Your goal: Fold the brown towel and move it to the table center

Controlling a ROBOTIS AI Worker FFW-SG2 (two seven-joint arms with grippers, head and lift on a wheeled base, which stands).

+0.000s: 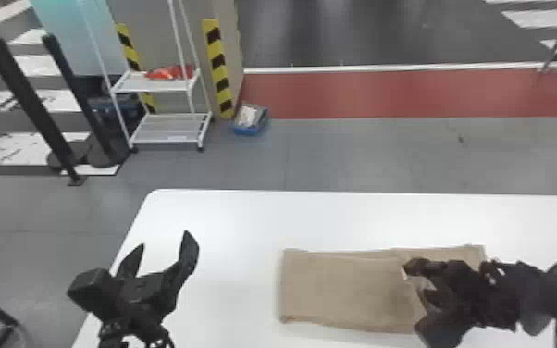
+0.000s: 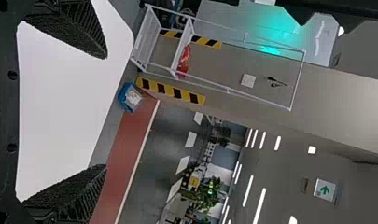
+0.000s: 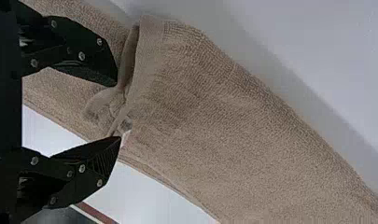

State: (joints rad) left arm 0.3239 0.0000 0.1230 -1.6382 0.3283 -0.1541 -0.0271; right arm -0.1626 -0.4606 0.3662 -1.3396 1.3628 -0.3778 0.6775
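Brown towel (image 1: 337,291) is on the counter (image 1: 226,222), right of the middle, well in from the left edge. It's folded into a long strip, roughly parallel to the far edge, with a strip of bare counter between the two. A top layer is turned over a lower one, and the lower one runs on toward the right edge. Loose, rumpled bit where the layers meet. One corner of the left end looks slightly turned up.

Right gripper (image 1: 416,280) comes in from the right, low at the towel, right where the top layer ends. In its wrist view, the fingers of the right gripper (image 3: 118,111) are apart, rumpled cloth close to their tips, no grip visible. Can't tell whether either finger touches the cloth.

Left gripper (image 1: 164,239) is up over the left part of the counter, near the left edge, well apart from the towel. Its fingers are spread wide, nothing between them, pointing toward the far edge.

Behind the counter: white wire cart (image 1: 169,127) on the floor, red item (image 1: 169,72) on its upper shelf. Blue bin (image 1: 250,126) with pale stuff in it, beside a pillar with yellow-black striped tape (image 1: 218,69). Red floor strip (image 1: 384,95) runs off to the right of that, dark floor past it
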